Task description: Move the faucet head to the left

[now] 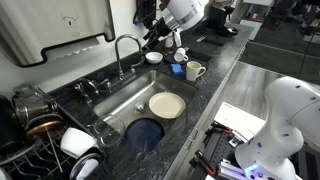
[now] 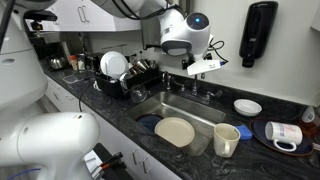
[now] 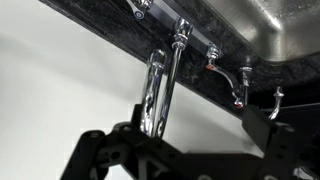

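Observation:
The faucet head (image 1: pixel 128 39) is a thin chrome gooseneck arched over the back of the steel sink (image 1: pixel 118 103). In the wrist view the faucet head (image 3: pixel 157 90) appears between my black fingers, nearer the left one. My gripper (image 3: pixel 195 118) is open and is beside the spout, not around it. In an exterior view my gripper (image 1: pixel 152 38) sits just to the right of the arch. In an exterior view my gripper (image 2: pixel 205 66) hangs over the sink's back edge and mostly hides the spout. Short handles (image 3: pixel 238 82) stand at the base.
A cream plate (image 1: pixel 167 105) and a blue bowl (image 1: pixel 147 133) lie in the sink. Mugs (image 1: pixel 195 70) and a white bowl (image 1: pixel 153 57) stand on the dark counter nearby. A dish rack (image 2: pixel 120 75) holds dishes beside the sink. A black dispenser (image 2: pixel 258 35) hangs on the wall.

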Tool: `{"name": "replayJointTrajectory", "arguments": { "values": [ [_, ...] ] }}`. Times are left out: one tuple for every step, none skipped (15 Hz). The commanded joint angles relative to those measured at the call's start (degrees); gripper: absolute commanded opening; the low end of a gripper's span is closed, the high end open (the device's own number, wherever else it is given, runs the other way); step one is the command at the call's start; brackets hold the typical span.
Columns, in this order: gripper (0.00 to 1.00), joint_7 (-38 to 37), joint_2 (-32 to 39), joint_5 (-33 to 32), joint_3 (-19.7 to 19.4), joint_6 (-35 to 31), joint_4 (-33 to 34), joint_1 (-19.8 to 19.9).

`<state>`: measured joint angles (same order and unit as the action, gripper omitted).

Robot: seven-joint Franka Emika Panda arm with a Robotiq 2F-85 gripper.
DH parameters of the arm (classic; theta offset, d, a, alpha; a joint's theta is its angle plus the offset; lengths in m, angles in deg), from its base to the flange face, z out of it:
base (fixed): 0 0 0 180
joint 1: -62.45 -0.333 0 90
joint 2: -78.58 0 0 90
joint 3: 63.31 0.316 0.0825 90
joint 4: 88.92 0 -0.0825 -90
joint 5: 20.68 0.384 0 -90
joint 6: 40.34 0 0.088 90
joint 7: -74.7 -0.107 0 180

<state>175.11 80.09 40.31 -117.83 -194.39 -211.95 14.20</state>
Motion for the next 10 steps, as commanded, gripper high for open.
{"name": "replayJointTrajectory", "arguments": {
  "values": [
    [1.0, 4.2, 7.6, 6.4, -0.8, 5.6, 4.1, 2.2],
    [1.0, 4.5, 8.7, 7.3, -0.8, 7.6, 4.6, 3.0],
    [1.0, 4.8, 9.7, 7.9, -0.7, 9.6, 5.1, 3.8],
    [1.0, 4.8, 10.5, 8.1, -0.6, 12.4, 5.6, 4.9],
    [1.0, 4.8, 11.2, 8.2, -0.6, 14.9, 6.1, 5.8],
    [1.0, 4.8, 11.9, 8.2, -0.5, 17.4, 6.6, 6.9],
    [1.0, 3.5, 10.1, 5.1, 8.4, 18.0, 6.8, 15.8],
    [1.0, 1.7, 9.2, 4.0, 12.4, 16.9, 6.6, 17.3],
    [1.0, 1.6, 8.9, 3.6, 16.3, 18.0, 6.9, 21.2],
    [1.0, 1.6, 8.5, 3.3, 20.6, 19.1, 7.1, 25.2]
  ]
}}
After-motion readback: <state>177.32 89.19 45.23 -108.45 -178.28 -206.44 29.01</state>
